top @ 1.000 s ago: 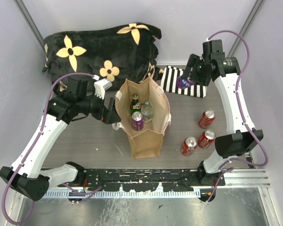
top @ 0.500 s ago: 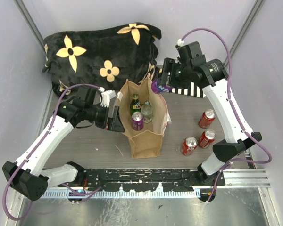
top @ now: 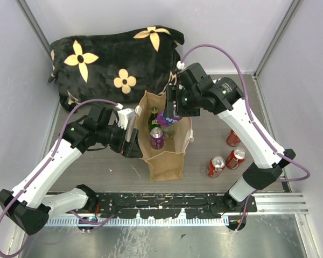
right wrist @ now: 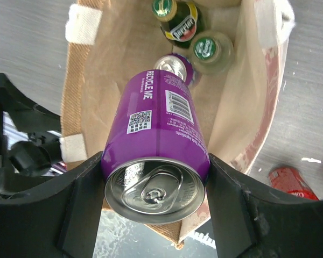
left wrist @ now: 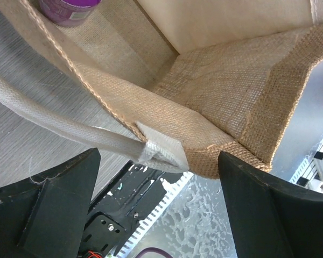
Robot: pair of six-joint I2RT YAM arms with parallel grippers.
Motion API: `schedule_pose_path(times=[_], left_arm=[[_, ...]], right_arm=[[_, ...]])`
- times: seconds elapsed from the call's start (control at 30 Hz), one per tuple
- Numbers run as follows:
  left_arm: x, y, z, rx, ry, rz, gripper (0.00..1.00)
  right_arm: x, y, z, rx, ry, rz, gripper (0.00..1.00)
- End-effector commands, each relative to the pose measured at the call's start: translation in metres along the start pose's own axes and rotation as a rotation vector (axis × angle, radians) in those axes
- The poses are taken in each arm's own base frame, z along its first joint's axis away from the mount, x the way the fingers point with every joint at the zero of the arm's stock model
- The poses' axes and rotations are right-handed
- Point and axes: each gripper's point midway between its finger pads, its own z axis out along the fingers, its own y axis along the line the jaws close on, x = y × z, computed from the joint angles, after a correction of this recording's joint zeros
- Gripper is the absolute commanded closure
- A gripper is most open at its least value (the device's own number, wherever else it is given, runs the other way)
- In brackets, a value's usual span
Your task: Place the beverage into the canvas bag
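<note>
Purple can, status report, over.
Right gripper shut on purple can, above canvas bag mouth. Left gripper open, straddling bag rim. Two bottles, second can inside; room beside them.

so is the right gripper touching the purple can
Touching. Right wrist view shows the right gripper clamped on the purple can, a finger against each side.

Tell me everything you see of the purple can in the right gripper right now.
The purple can is shiny metal, unopened with its tab flat, printed with white "RECYCLE ME", a QR code and a barcode. The right gripper clamps its sides near the top. It hangs tilted over the open canvas bag, bottom end first, above a second can and two bottles. Nothing else seems to touch it.
</note>
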Motion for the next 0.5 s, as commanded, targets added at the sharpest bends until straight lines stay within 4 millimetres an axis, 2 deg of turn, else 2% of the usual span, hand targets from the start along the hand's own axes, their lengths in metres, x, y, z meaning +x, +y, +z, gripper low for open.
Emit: schedule_pose_path(times=[0.0,0.13,0.27,0.47], left_arm=[[0.012,-0.005,-0.007,0.003,0.024,0.052,0.02],[0.008,-0.009,-0.010,0.008,0.010,0.073,0.02],[0.003,-0.011,-0.010,0.015,0.002,0.083,0.02],[-0.021,-0.018,-0.008,0.032,-0.036,0.104,0.02]], right_arm=[[0.007,-0.001,-0.012,0.023,-0.038,0.004,0.99],[0.029,-0.016,0.004,0.103,0.020,-0.008,0.99],[0.041,-0.024,0.024,0.162,0.043,-0.025,0.99],[0.053,-0.036,0.054,0.234,0.042,-0.049,0.99]])
